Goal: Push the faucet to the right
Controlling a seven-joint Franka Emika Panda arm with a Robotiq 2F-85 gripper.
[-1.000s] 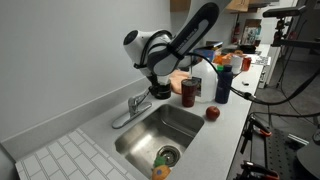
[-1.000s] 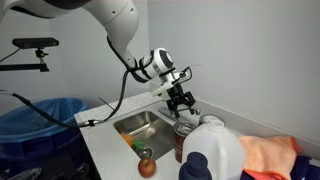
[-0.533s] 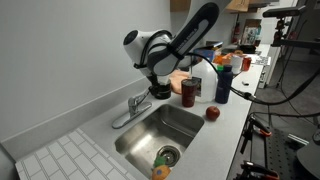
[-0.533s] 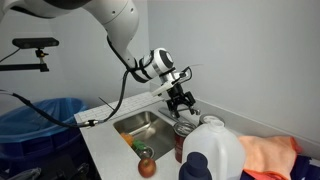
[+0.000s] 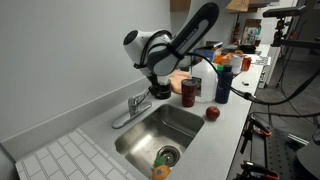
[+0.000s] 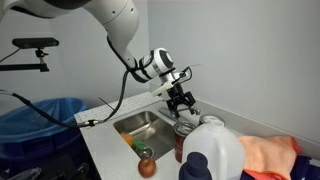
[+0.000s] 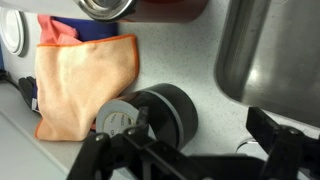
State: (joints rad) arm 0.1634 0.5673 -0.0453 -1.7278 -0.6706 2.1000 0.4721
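Nothing has moved since the earlier frames; arm and tap keep one pose. At centre-left of an exterior view the faucet [image 5: 131,108] stands at the back rim of the sink [image 5: 165,125]. It is shiny chrome, with a short chunky base and a thin spout rising toward the upper right. The gripper [image 5: 160,92] hangs just right of that base, released and grasping nothing. In the wrist view its fingers [image 7: 285,138] stand wide apart at the bottom edge, with an orange cloth [image 7: 85,75] at upper left.
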